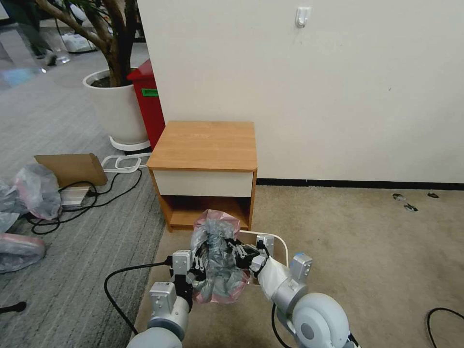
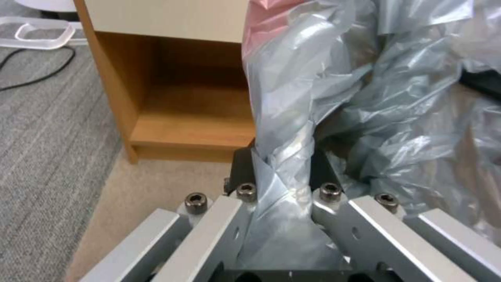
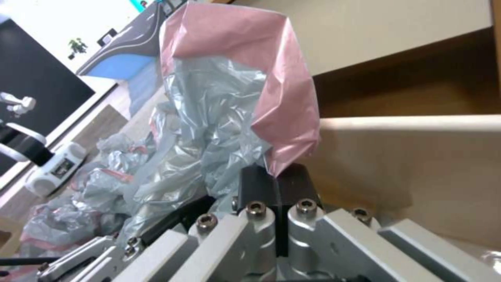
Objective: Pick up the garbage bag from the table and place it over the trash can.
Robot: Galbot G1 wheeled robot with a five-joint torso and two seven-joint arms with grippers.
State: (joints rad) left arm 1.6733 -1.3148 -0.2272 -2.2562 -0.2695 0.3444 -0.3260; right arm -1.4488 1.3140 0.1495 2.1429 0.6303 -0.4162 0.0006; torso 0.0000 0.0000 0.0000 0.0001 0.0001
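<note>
In the head view, low in the centre of the frame, the left gripper point(image 1: 199, 270) and right gripper point(image 1: 240, 252) hold the garbage bag point(image 1: 216, 256) up between them, in front of the nightstand point(image 1: 205, 145); the bin's point(image 1: 279, 240) rim shows just behind the bag. In the left wrist view, the left gripper point(image 2: 282, 172) pinches a twisted grey fold of the bag point(image 2: 334, 86). In the right wrist view, the right gripper point(image 3: 275, 184) is pressed together on the bag's point(image 3: 229, 102) pink edge, with the bin's wall point(image 3: 407, 156) at the right of the frame.
</note>
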